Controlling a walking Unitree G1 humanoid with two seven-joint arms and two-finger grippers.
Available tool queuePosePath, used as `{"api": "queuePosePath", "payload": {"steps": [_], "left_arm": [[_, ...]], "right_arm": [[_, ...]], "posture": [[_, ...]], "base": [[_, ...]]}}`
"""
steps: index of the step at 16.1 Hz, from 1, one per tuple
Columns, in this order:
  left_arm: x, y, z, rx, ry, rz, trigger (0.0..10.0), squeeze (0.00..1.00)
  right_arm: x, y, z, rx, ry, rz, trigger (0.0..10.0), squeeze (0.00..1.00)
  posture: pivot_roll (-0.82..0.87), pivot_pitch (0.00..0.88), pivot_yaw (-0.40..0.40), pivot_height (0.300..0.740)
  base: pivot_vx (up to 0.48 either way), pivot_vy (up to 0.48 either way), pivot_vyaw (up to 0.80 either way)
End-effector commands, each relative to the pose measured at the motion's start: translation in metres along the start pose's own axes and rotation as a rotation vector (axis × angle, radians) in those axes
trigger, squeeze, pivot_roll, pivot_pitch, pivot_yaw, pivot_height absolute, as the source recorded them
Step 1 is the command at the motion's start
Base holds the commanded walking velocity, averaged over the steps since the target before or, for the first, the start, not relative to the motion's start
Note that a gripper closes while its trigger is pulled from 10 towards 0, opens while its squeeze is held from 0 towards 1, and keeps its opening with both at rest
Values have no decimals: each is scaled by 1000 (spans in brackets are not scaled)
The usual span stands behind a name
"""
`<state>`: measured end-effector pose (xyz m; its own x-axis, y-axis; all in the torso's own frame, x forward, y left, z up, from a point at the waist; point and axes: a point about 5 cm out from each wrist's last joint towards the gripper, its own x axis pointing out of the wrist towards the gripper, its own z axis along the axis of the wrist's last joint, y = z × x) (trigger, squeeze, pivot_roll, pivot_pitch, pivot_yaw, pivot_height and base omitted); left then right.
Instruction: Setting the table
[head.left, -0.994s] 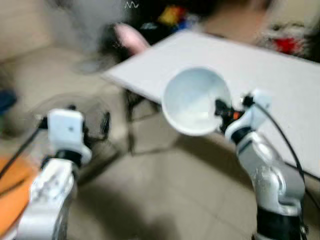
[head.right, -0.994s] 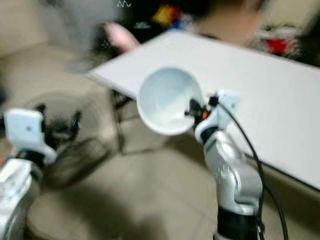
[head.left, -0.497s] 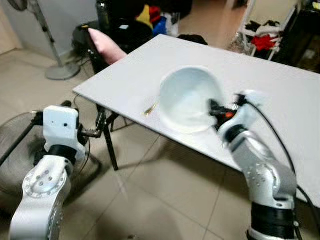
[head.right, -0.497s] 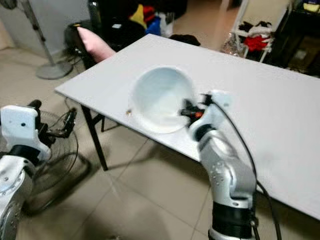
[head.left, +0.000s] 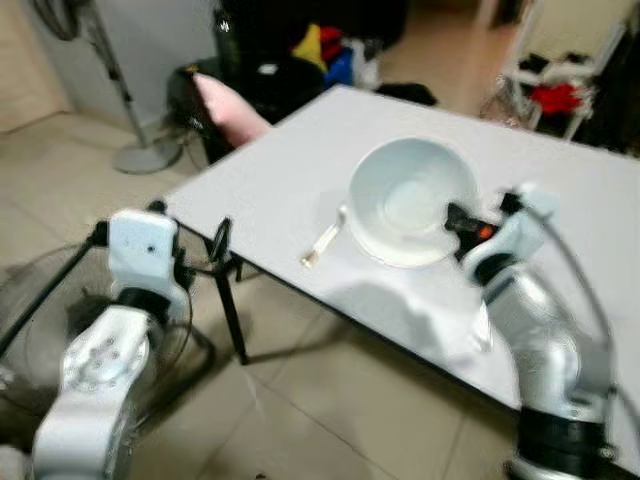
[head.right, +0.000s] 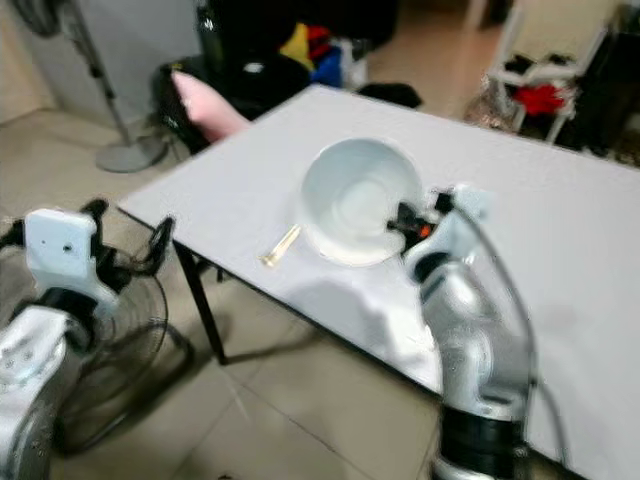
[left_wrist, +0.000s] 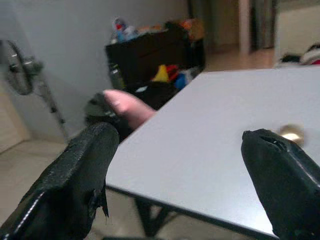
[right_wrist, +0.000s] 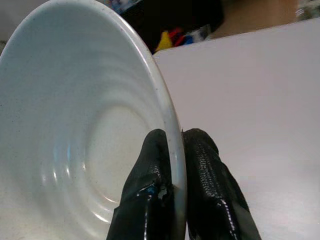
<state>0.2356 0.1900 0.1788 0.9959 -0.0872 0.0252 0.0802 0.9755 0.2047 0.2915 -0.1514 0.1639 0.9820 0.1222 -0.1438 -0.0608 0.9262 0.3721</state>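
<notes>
Over the bench (head.left: 300, 170) near its front edge, your right gripper (right_wrist: 172, 150) pinches the white bowl (head.left: 410, 200) rim between its fingers; your left gripper (left_wrist: 175, 165) fingers are spread apart.

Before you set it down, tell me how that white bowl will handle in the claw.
The white bowl looks like glazed ceramic, so probably stiff, breakable and fairly heavy. The right claw pinches only its thin rim, so the smooth glaze may let it slip or swing. Its wide round shape should sit steady on the table.
</notes>
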Motion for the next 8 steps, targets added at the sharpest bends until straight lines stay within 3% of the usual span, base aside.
{"api": "queuePosePath", "payload": {"steps": [1,8], "left_arm": [[2,-3,3,-4,-15,-25,10000,0],[5,-8,1,-13,-14,-50,10000,0]], "right_arm": [[-2,-1,9,-1,-34,3,10000,0],[0,-3,11,8,-23,-21,10000,0]], "posture": [[-89,0,40,740],[-100,0,41,740]], "base": [[435,0,0],[432,0,0]]}}
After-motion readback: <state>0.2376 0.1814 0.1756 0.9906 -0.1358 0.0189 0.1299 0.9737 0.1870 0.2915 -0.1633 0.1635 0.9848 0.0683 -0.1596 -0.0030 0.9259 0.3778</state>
